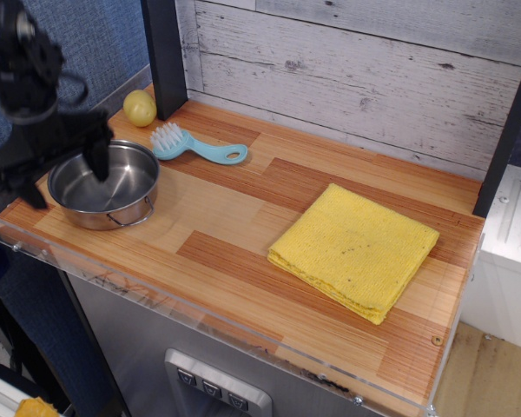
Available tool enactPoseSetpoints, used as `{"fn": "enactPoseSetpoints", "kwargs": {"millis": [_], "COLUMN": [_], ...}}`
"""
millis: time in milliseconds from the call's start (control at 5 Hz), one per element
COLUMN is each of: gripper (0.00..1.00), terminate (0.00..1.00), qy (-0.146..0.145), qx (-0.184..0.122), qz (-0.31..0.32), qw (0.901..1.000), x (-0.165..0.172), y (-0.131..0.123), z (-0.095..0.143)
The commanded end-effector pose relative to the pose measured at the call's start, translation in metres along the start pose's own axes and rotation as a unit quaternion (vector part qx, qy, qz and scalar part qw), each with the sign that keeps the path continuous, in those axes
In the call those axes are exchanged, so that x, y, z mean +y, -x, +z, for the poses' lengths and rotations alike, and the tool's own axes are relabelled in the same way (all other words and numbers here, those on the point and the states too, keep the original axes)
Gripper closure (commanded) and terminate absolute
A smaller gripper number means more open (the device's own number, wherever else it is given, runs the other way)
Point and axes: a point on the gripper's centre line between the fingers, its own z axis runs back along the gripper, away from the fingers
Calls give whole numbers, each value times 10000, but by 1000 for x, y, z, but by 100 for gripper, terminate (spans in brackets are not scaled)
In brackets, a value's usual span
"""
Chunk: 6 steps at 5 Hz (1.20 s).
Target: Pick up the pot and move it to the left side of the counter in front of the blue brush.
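The shiny steel pot [107,184] stands on the left end of the wooden counter [234,226], just in front of the light-blue brush [195,146] with white bristles. My black gripper [62,178] hangs above the pot's left rim, motion-blurred. Its two fingers [98,156] are spread apart and hold nothing. One finger is over the pot's bowl, the other is outside the left rim.
A yellow lemon-like ball [140,108] sits at the back left by a dark post [163,52]. A folded yellow cloth [356,248] lies at the right. A clear acrylic rim [156,300] runs along the front edge. A plank wall stands behind.
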Motion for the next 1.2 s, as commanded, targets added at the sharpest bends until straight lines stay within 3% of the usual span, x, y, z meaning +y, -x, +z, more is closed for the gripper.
{"fn": "enactPoseSetpoints", "kwargs": {"millis": [0, 400, 800, 1000], "gripper": [0, 0, 0, 0], "terminate": [0, 0, 0, 100], "qy": [617, 803, 803, 803], "qx": [-628, -985, -985, -985], "qz": [-426, -943, -943, -943], "qw": [9952, 9874, 9874, 9874], "x": [-32, -49, -49, -49], "y": [-29, -14, -14, -14], "z": [81, 126, 126, 126]}}
